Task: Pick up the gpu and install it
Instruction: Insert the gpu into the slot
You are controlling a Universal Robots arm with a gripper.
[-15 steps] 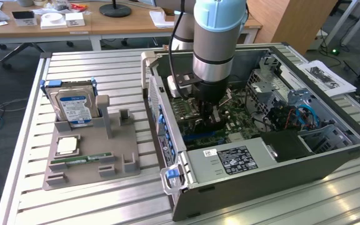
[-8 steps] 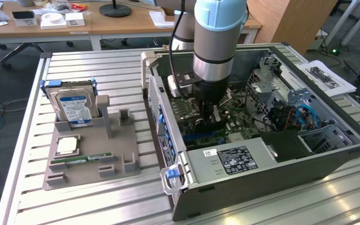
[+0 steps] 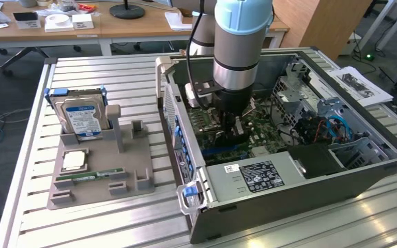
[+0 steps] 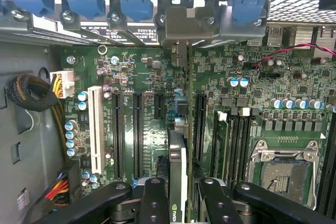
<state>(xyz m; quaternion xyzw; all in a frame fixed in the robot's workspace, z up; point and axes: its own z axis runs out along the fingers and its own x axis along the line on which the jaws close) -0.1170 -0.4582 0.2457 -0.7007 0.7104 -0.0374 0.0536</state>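
Observation:
My gripper (image 3: 230,135) reaches down inside the open computer case (image 3: 364,178), over the green motherboard (image 3: 264,137). In the wrist view the gripper (image 4: 181,205) is shut on the gpu (image 4: 177,166), a thin dark card seen edge-on between the two black fingers (image 4: 155,203). The card stands upright over the motherboard (image 4: 157,72), in line with the black expansion slots (image 4: 137,129). Its silver bracket end (image 4: 184,24) lies at the case's rear wall, beside the blue latches (image 4: 136,1). I cannot tell whether the card's edge sits in a slot.
A grey fixture (image 3: 102,178) at the exterior view's left holds a hard drive (image 3: 81,116), a processor chip (image 3: 74,160) and a green memory stick (image 3: 89,175). Inside the case are the power supply (image 3: 257,175), blue cables (image 3: 336,126) and the open processor socket (image 4: 283,174).

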